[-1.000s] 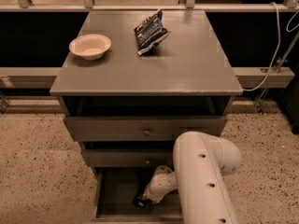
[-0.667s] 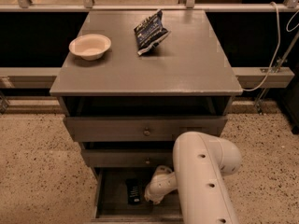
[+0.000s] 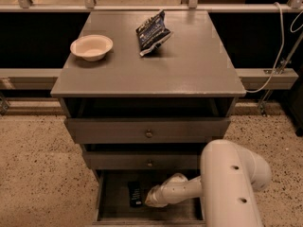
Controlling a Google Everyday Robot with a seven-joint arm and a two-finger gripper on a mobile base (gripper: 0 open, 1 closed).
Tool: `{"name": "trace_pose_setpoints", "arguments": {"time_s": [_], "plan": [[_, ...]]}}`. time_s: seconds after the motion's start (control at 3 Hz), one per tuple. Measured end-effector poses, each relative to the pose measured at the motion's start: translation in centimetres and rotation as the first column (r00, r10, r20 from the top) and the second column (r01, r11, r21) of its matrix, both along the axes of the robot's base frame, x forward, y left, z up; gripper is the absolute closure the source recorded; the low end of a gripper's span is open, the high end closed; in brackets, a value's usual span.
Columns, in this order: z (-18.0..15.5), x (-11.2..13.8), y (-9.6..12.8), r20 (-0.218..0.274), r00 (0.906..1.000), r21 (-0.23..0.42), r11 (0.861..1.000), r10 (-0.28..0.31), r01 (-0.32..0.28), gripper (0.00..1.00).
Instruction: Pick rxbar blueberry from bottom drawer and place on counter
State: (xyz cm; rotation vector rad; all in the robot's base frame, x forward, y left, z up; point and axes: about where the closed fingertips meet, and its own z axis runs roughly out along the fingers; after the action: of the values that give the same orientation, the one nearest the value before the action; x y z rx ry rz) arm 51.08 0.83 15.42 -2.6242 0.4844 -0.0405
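The rxbar blueberry [image 3: 135, 194] is a small dark bar lying flat on the grey floor of the open bottom drawer [image 3: 113, 200], left of centre. My gripper [image 3: 148, 201] is down inside that drawer at the end of the white arm [image 3: 227, 183]. It sits just right of the bar, very close to its right edge. Whether it touches the bar I cannot tell. The counter [image 3: 194, 67] is the flat grey top of the cabinet above.
A cream bowl [image 3: 91, 47] stands on the counter's left side, and a crinkled dark blue chip bag [image 3: 152, 32] lies near its back centre. Two shallower drawers with round knobs [image 3: 148, 133] are above the open one. Speckled floor lies on both sides.
The gripper end has shifted slightly right inside the drawer. The dark bar, covered by it a second ago, now lies in plain view on the drawer floor.
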Motion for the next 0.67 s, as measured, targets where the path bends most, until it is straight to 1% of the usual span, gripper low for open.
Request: {"name": "trace_pose_setpoints", "arguments": {"time_s": [0.33,0.67], "plan": [[2.08,-0.74,0.77,0.022,0.9996,0.095,0.995,-0.017,0.015,0.92],[2.11,-0.68,0.71,0.038,0.9993,0.097,0.995,0.005,-0.009,0.73]]}}
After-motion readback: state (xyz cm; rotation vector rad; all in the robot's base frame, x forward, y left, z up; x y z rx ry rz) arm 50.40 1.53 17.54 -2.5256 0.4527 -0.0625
